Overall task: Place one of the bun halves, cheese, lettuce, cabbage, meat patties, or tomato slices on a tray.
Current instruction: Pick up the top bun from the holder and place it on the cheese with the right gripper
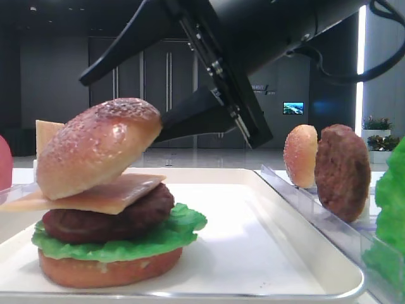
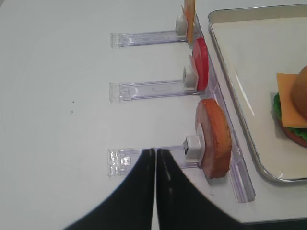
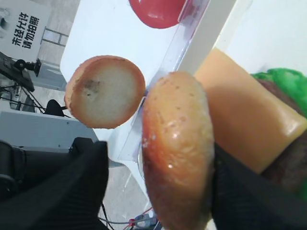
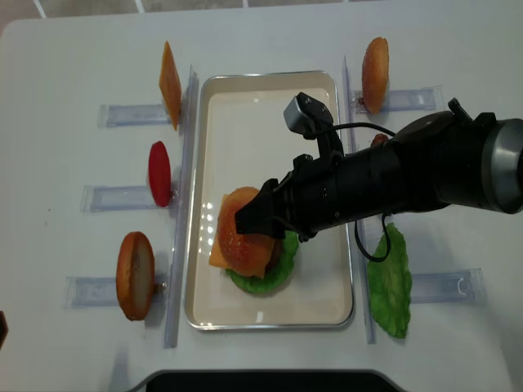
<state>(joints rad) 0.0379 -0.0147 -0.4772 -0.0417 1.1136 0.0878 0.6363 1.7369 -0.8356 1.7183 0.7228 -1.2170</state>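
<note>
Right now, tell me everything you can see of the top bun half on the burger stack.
The top bun half is a glossy golden-brown dome, speckled, darker at the crown, and looks like moulded plastic. It sits tilted on the cheese, its left edge low and its right edge raised, above the meat patty, lettuce and bottom bun in the tray. The right gripper straddles it with jaws open; whether a finger touches it cannot be told.

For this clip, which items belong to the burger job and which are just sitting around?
In the job: tray; stacked on it, bottom bun, lettuce, patty, cheese, tilted top bun; right pincer.

Lying about: racks, with spare bun, tomato, spare patty; left pincer, shut.
</note>
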